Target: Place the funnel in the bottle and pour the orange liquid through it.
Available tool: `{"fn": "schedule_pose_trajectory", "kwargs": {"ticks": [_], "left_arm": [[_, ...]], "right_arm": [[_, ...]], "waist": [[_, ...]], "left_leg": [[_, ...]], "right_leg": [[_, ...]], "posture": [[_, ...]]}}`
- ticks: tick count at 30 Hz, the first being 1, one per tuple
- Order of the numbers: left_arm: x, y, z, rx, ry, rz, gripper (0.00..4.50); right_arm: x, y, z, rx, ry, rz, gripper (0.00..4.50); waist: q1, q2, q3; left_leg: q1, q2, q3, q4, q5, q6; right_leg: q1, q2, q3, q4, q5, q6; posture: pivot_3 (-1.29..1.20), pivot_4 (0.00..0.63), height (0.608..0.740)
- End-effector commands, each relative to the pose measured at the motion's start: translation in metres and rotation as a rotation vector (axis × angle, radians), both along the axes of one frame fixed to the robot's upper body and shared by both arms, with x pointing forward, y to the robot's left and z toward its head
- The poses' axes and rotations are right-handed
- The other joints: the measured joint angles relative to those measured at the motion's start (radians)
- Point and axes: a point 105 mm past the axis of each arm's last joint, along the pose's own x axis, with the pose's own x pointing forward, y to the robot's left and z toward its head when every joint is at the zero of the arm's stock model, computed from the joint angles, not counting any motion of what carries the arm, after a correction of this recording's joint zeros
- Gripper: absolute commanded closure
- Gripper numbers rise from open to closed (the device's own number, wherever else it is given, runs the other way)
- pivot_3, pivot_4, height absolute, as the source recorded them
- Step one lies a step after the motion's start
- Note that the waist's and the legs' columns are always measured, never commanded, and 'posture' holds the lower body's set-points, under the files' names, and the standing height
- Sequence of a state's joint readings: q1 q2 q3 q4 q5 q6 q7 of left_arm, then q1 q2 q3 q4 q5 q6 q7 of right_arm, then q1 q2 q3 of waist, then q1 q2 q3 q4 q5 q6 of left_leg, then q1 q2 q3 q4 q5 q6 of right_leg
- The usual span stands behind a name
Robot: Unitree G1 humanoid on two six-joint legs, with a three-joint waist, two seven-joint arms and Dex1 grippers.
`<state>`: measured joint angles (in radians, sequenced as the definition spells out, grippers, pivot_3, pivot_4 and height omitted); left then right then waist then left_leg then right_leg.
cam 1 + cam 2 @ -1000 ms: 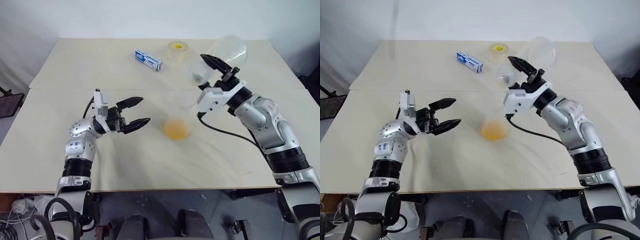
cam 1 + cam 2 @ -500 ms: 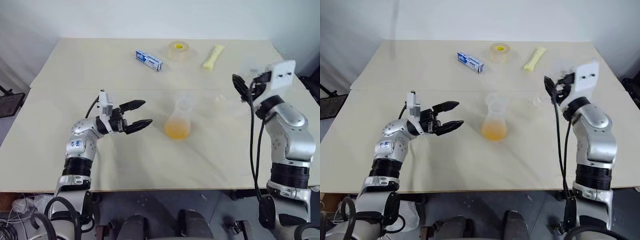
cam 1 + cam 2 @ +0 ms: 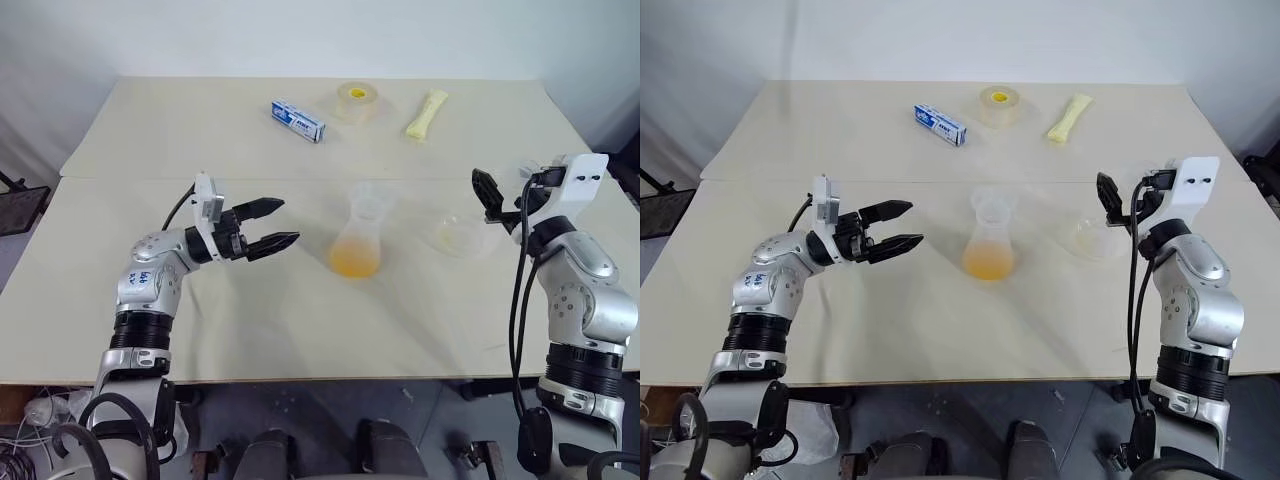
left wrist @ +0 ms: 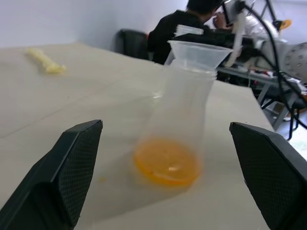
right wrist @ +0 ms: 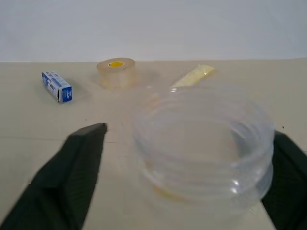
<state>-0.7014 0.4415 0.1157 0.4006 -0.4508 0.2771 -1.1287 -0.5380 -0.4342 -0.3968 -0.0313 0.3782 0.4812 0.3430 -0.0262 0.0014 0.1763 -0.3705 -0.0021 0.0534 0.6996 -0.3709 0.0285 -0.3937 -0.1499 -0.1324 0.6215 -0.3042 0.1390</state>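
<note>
The bottle (image 3: 358, 232) stands upright at the table's middle with the clear funnel (image 3: 365, 196) seated in its neck. Orange liquid (image 3: 354, 260) fills its wide base. My left gripper (image 3: 272, 226) is open just left of the bottle, pointing at it with nothing between the fingers; in the left wrist view the bottle (image 4: 180, 110) sits between its fingertips at a distance. My right gripper (image 3: 503, 195) is open at the right, its fingers spread on either side of the clear round bowl (image 5: 201, 143), which rests upright on the table with a faint orange trace inside.
A blue-and-white box (image 3: 297, 119), a tape roll (image 3: 356, 100) and a pale yellow packet (image 3: 426, 113) lie along the far side of the table. Behind the bottle in the left wrist view sits a person (image 4: 180, 28).
My right gripper, which held the bowl tipped over the funnel, swung right and down, rolled level, set the bowl on the table and opened. My left gripper stayed in place.
</note>
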Motion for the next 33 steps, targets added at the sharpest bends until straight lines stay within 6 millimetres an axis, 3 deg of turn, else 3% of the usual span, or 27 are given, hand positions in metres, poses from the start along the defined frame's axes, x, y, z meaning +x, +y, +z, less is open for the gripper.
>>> {"fn": "schedule_pose_trajectory", "kwargs": {"ticks": [1,7,9,14,17,20,27,33], "left_arm": [[0.000,-0.001,0.014,0.007,-0.018,0.004,0.00],[0.000,0.002,0.015,0.014,-0.007,0.035,0.00],[-0.009,0.001,0.013,0.020,-0.014,-0.021,0.00],[-0.018,0.005,0.006,0.043,-0.031,-0.047,0.00],[-0.025,0.011,0.001,0.078,-0.027,-0.070,0.00],[-0.030,0.022,-0.005,0.112,-0.021,-0.086,0.00],[-0.041,0.049,-0.029,0.200,0.021,-0.077,0.00],[-0.046,0.048,-0.029,0.180,-0.021,-0.079,0.00]], "right_arm": [[-0.009,-0.002,0.024,-0.030,-0.098,-0.008,0.03],[-0.012,-0.002,0.058,-0.076,-0.197,0.006,0.03],[-0.014,-0.001,0.072,-0.081,-0.235,0.024,0.03],[-0.027,0.021,0.094,-0.138,-0.299,0.187,0.03],[-0.050,0.044,0.074,-0.245,-0.243,0.413,0.03],[-0.077,0.054,0.038,-0.338,-0.122,0.610,0.03],[-0.108,0.029,-0.048,-0.525,0.201,0.703,0.03],[-0.111,0.020,-0.072,-0.528,0.247,0.677,0.03]], "waist": [[0.000,0.000,0.000],[-0.001,0.000,0.000],[-0.002,0.000,0.000],[0.000,0.000,0.000],[0.008,0.000,0.000],[0.022,0.000,0.000],[0.036,0.000,0.000],[0.043,0.000,0.000]], "left_leg": [[0.000,0.000,0.000,0.000,0.000,0.000],[0.000,0.000,0.000,0.000,0.000,0.000],[0.000,0.000,0.001,0.000,0.000,0.000],[0.000,0.000,0.000,0.000,0.000,0.000],[-0.001,0.000,-0.001,0.000,0.000,0.000],[-0.001,-0.001,-0.001,0.000,0.000,0.000],[0.001,0.000,0.003,0.001,0.000,0.000],[0.001,0.000,0.005,0.002,0.000,0.000]], "right_leg": [[0.000,0.000,0.000,0.000,0.000,0.000],[0.000,0.000,0.000,0.000,0.000,0.000],[0.000,0.000,0.000,0.000,0.000,0.000],[0.000,0.000,0.000,0.000,0.000,0.000],[0.000,0.000,0.000,0.000,0.000,0.000],[0.001,0.000,0.000,-0.001,0.000,0.000],[0.002,0.000,0.000,-0.003,0.000,0.000],[0.002,0.000,0.001,-0.003,0.000,0.000]], "posture": [[0.00,0.150,0.740],[0.00,0.150,0.740],[0.00,0.150,0.740],[0.00,0.150,0.740],[0.00,0.150,0.740],[0.00,0.150,0.740],[0.00,0.150,0.740],[0.00,0.150,0.740]]}}
